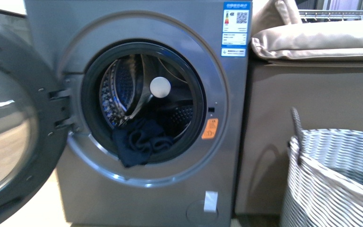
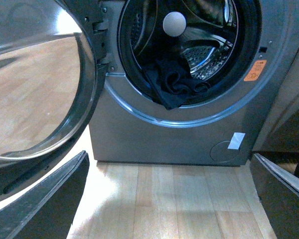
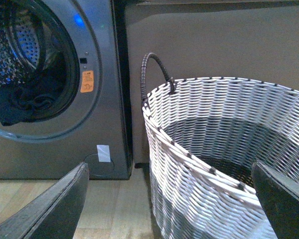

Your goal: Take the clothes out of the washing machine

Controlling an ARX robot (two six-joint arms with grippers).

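Note:
The grey washing machine [image 1: 142, 198] stands with its round glass door [image 1: 9, 123] swung open to the left. Dark navy clothes [image 1: 139, 141] lie bunched at the front of the steel drum [image 1: 123, 87], draping over the door seal. They also show in the left wrist view [image 2: 173, 87] and the right wrist view [image 3: 21, 103]. My left gripper [image 2: 172, 199] is open and empty, low above the wooden floor in front of the machine. My right gripper [image 3: 172, 204] is open and empty, beside the basket's near wall. Neither arm shows in the front view.
A grey-white woven basket [image 1: 340, 189] with a dark handle [image 3: 157, 67] stands right of the machine; it also shows in the right wrist view [image 3: 214, 144]. A brown cabinet [image 1: 312, 104] with beige cushions [image 1: 321, 40] is behind it. The open door [image 2: 35, 84] takes up the left side.

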